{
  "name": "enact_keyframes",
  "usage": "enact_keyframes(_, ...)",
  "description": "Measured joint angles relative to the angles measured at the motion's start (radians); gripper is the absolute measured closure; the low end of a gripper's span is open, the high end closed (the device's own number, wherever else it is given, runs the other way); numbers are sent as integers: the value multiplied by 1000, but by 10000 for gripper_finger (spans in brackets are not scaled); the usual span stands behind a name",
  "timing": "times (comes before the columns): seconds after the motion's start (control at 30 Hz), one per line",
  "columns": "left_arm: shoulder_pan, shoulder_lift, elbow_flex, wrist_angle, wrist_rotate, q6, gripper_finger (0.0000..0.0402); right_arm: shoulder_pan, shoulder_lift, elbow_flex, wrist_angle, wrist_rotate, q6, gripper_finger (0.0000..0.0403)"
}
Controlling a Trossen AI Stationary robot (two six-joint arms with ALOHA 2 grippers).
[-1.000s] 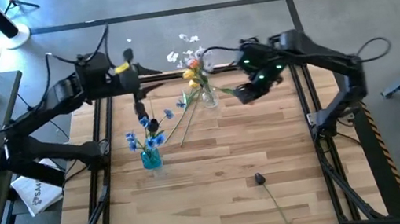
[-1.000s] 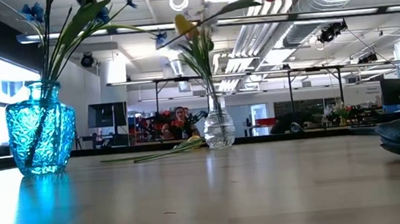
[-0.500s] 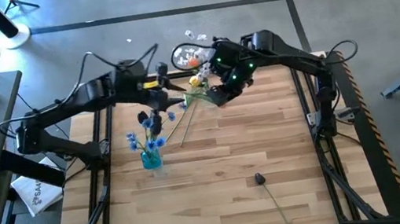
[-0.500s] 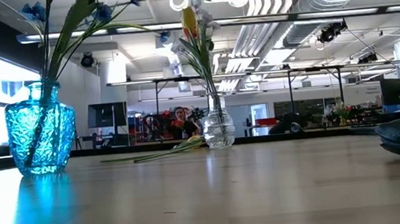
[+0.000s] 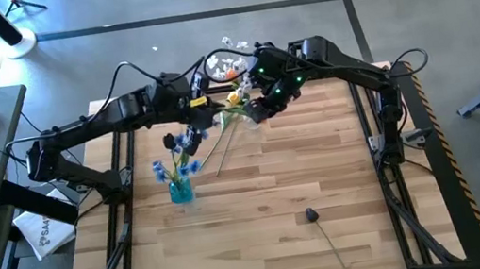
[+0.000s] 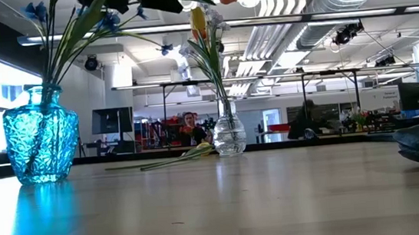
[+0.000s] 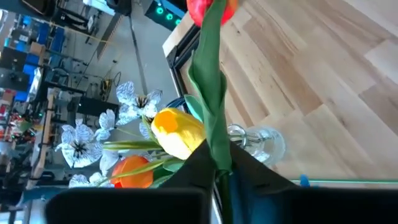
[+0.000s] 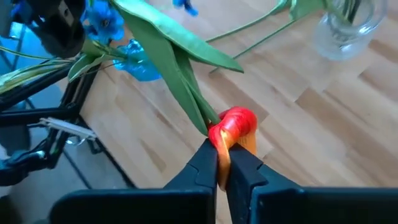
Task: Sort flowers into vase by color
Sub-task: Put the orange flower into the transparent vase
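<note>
High view: my left gripper (image 5: 203, 115) and right gripper (image 5: 258, 111) meet above the clear vase (image 5: 250, 117), both pinching one orange-red tulip (image 8: 235, 126), left jaws on the stem, right jaws on the head. Blue flowers (image 5: 173, 166) already stand in the blue vase (image 5: 181, 192). If I pull both ways, the stem may bend or tip the clear vase.

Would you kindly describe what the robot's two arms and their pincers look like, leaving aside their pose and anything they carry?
Both arms are dark, nearly black, built of jointed tubular links, with black cables looping loosely along them. The right arm's wrist housing shows small green indicator lights, and the left arm carries a yellow patch near its wrist. The left pincer and right pincer each have two flat, dark, tapering fingers.
</note>
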Motion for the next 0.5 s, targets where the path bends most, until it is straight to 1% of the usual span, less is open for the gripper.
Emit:
enact_keyframes(0.07, 0, -6, -1, 0, 0, -18, 394, 5, 0, 0, 13, 23, -34, 380)
enact_keyframes(0.13, 0, -16, -1, -2, -4, -33, 395, 6, 0, 0, 34, 23, -67, 354)
enact_keyframes(0.23, 12, -34, -1, 1, -9, -54, 400, 6, -15, -1, 60, 19, -107, 296)
enact_keyframes(0.33, 48, -60, -1, 16, -10, -75, 401, 5, -62, -1, 77, 35, -145, 227)
enact_keyframes(0.4, 87, -82, -1, 41, -11, -103, 401, 8, -99, -1, 84, 101, -169, 186)
enact_keyframes(0.5, 142, -110, -1, 109, -11, -152, 401, 41, -151, -1, 98, 307, -232, 139)
